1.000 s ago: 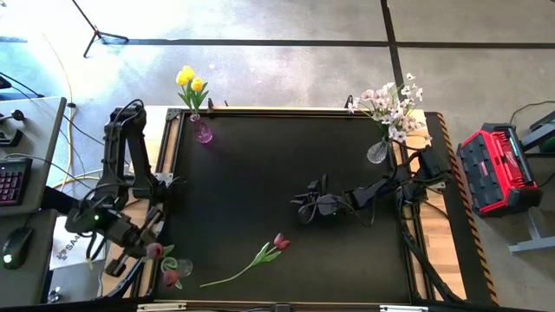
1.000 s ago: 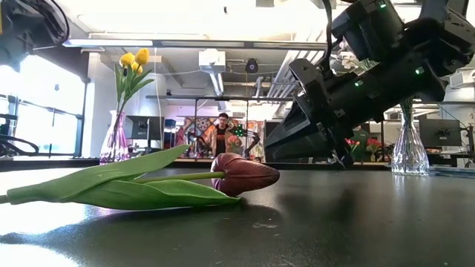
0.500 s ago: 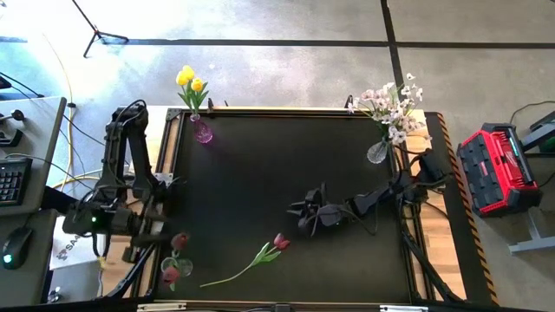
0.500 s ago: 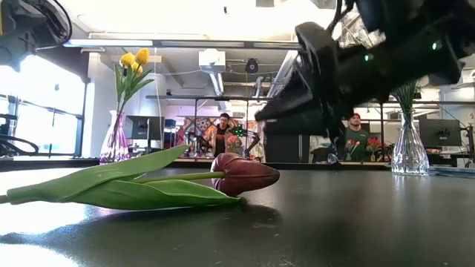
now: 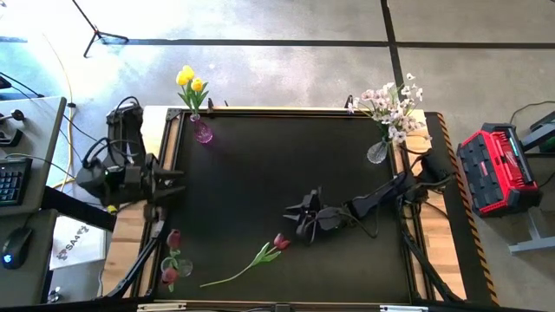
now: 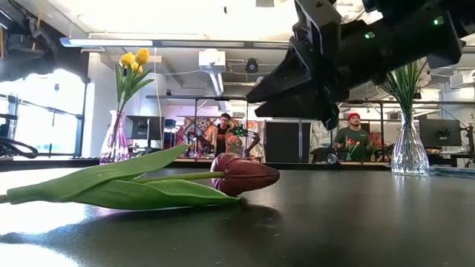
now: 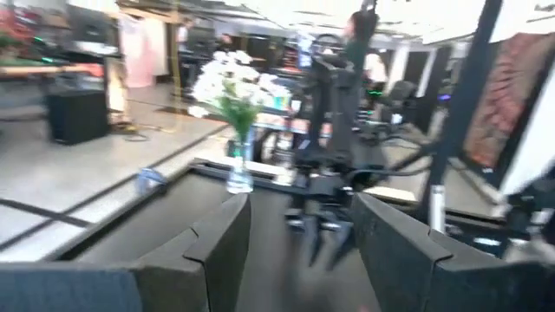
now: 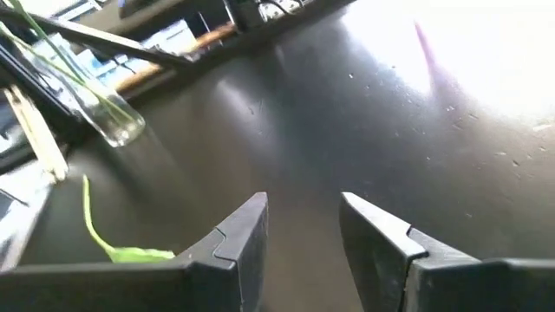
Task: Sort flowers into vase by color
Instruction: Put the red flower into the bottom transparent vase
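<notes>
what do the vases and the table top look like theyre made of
The purple vase and the vase with the white blossoms look like clear glass: the background shows through, with bright glints. The table top seems a smooth black sheet, semi-gloss, mirroring the lying red tulip.

One dark red tulip [image 5: 280, 241] lies flat on the black tabletop [image 5: 260, 165], its long green stem trailing away toward the near-left corner, leaves spread beside the closed bud. Yellow tulips [image 5: 190, 81] stand upright in a purple vase [image 5: 202, 132] at the far-left corner. Pale pink-white blossoms [image 5: 392, 102] fill a clear vase [image 5: 377, 152] at the far-right. Two more red tulips [image 5: 172, 256] sit in a clear vase [image 5: 180, 266] at the near-left corner.
</notes>
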Tool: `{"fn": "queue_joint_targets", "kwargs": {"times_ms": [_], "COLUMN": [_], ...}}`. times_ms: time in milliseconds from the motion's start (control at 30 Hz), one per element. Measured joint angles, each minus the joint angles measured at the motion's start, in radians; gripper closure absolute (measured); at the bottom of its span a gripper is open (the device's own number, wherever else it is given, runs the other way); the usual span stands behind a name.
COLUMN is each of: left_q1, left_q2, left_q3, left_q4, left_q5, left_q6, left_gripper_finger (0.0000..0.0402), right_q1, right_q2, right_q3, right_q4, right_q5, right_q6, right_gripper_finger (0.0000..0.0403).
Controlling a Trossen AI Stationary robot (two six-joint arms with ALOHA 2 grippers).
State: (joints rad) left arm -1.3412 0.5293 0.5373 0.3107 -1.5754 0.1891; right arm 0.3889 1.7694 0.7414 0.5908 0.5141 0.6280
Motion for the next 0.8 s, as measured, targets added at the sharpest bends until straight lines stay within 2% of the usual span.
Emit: {"fn": "queue_joint_targets", "kwargs": {"times_ms": [167,367,600,800], "left_q1": [0.078,0.134,0.259,0.463], "left_q2": [-0.040,-0.026,0.033,0.159], "left_q3": [0.000,0.000,-0.001,-0.001], "left_q4": [-0.028,-0.100,-0.319,-0.343], "left_q5": [0.015,0.118,0.458,0.690], "left_q6": [0.034,-0.037,-0.279,-0.407], "left_gripper_finger": [0.0211,0.0211,0.0211,0.0211], "right_q1": [0.005,-0.010,-0.008,-0.008], "right_q2": [-0.031,-0.042,-0.042,-0.042], "right_q3": [0.000,0.000,0.000,0.000], "right_q4": [-0.103,-0.191,-0.235,-0.236], "right_q5": [0.001,0.006,0.006,0.006], "right_q6": [0.003,0.075,0.116,0.125], "right_gripper_finger": [0.0269,0.0269,0.0269,0.0269]}}
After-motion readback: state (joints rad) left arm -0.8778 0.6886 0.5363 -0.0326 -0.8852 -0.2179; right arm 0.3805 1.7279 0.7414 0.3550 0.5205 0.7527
